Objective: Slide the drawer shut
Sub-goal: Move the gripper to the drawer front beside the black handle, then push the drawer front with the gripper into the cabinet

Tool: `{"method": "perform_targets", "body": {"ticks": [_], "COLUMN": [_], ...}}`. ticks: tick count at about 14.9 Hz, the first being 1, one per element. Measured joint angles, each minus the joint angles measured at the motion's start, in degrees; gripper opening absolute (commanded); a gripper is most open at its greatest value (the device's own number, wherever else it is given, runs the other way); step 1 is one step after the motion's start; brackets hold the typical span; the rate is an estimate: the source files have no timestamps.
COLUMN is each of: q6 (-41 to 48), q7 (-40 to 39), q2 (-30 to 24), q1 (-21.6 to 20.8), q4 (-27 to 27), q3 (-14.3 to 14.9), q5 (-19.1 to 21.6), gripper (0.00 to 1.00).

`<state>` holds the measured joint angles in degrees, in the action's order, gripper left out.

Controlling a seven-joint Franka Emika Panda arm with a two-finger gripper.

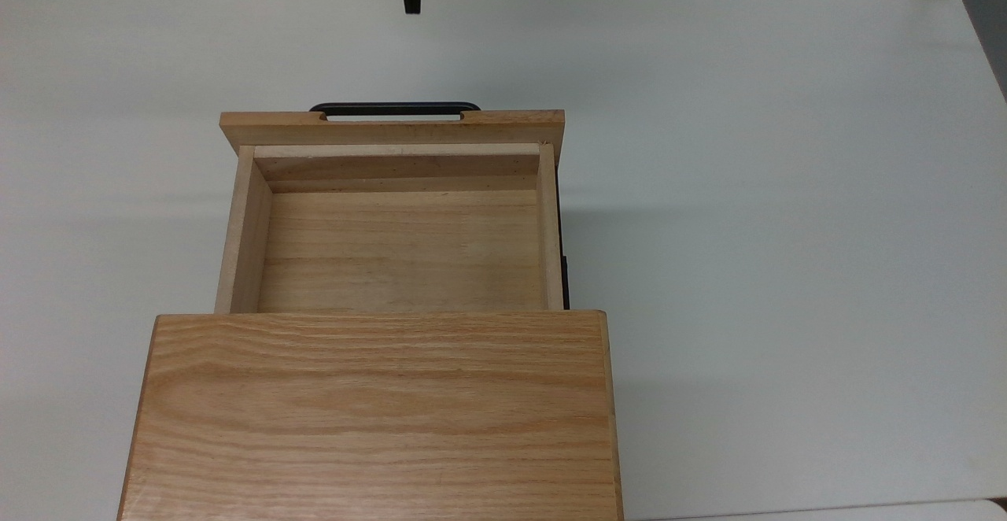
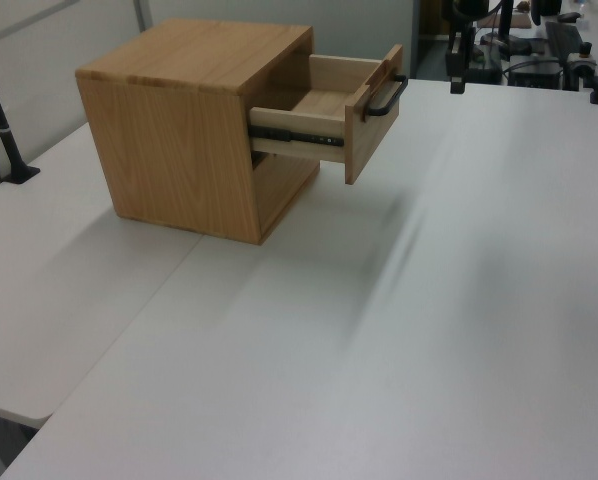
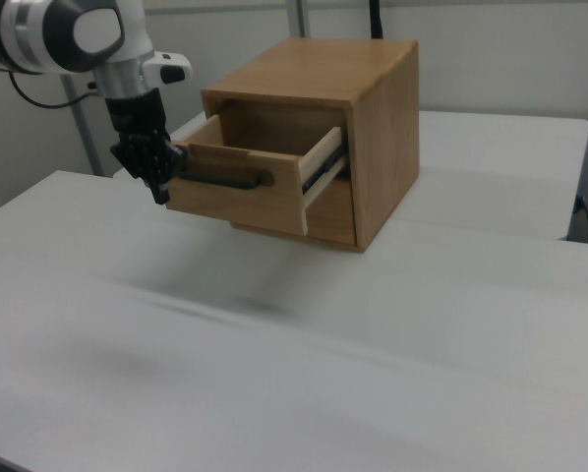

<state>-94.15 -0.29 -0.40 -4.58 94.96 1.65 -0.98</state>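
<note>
White tabletop (image 1: pixel 787 190): drawer (image 1: pixel 393 245) stood pulled well out of cabinet (image 1: pixel 378 419). Gripper (image 1: pixel 409 3), fingers together, hung apart from handle (image 1: pixel 393 108). Approach step; next, push front panel inward.

Bright, even overhead light; the drawer (image 1: pixel 393 222) casts a soft shadow on the table (image 1: pixel 787 190).

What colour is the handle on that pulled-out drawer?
Black. The handle is a thin bar on the drawer front, clearest in the right view.
</note>
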Motion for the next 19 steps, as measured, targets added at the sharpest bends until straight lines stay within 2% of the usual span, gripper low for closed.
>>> {"method": "perform_targets", "body": {"ticks": [10,15,19], "q6": [-13.7,-17.0,-24.6], "q7": [-0.2,0.0,2.6], "q2": [9.4,15.2,20.2], "q1": [1.0,2.3,2.4], "q4": [-1.0,-7.5,-11.7], "q3": [0.0,0.0,0.0], "q5": [0.0,0.0,0.0], "gripper": [0.00,0.00,0.00]}}
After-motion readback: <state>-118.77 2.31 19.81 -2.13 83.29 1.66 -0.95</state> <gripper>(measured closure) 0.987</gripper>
